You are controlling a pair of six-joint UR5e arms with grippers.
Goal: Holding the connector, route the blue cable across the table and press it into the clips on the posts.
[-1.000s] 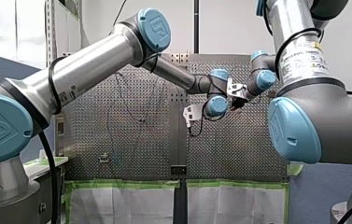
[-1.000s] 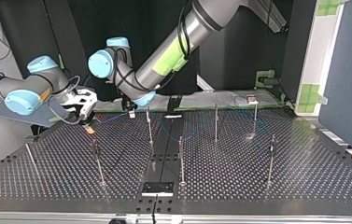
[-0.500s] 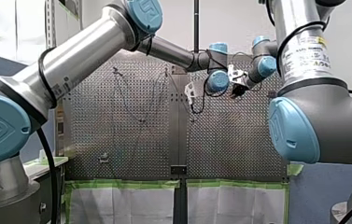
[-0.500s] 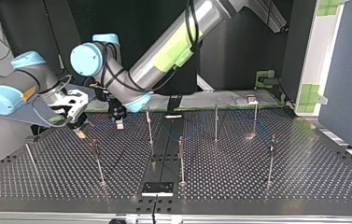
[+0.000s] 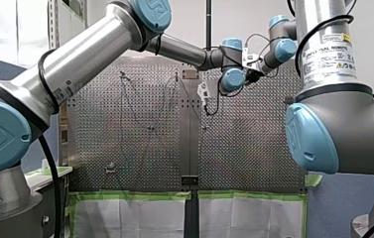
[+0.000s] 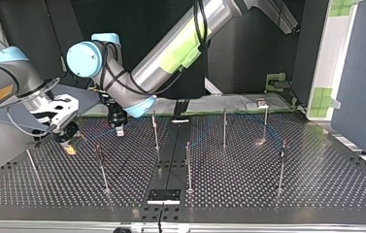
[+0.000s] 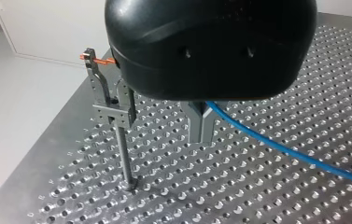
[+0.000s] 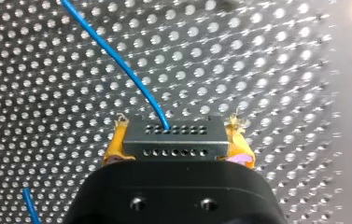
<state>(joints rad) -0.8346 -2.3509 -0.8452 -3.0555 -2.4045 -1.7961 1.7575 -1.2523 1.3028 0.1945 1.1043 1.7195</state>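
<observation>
At the top view's left, my right gripper (image 6: 69, 144) hangs low over the table (image 6: 277, 194), close to the far left corner. In the right wrist view its yellow pads (image 8: 112, 145) are clamped on the grey connector (image 8: 173, 135), one pad on each side. The blue cable (image 8: 117, 60) comes out of a hole in the connector and runs away over the table.

Just to the right, my left gripper (image 6: 119, 130) points down at the table, near the far edge. In the left wrist view its metal fingers (image 7: 200, 123) are pressed together. The blue cable comes out from between them and trails off low over the table. Beside the fingers stands a post (image 7: 123, 149) with a clip (image 7: 113, 105) on it and an orange bit (image 7: 102, 59) at the top. The cable is apart from that clip.

Further right in the top view, more posts (image 6: 224, 127) stand upright, spread out across the table. There the cable is too faint to follow.
</observation>
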